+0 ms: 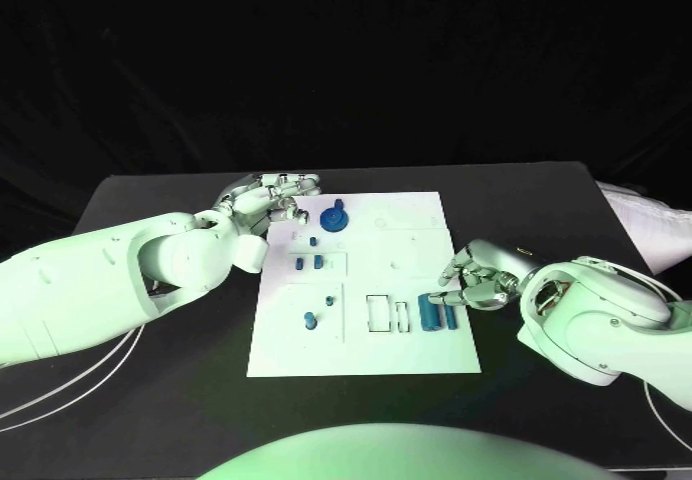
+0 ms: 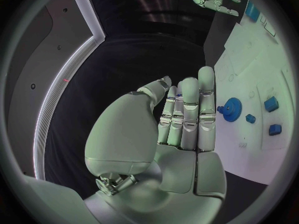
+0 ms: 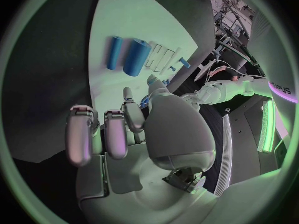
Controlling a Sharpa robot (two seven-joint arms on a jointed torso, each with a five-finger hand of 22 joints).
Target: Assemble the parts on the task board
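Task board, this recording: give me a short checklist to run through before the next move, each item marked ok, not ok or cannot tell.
1. Task board flat on the table: ok.
2. Left hand free of parts, at the board's far left corner: ok; fingers straight, nothing held in the left wrist view.
3. Right hand free of parts: cannot tell; fingers curled at the board's right edge.
4. Two blue cylinders not grasped, lying side by side beside the right hand: ok.
5. Blue gear on the board near the left hand: ok.
6. Gear seated in place: cannot tell.
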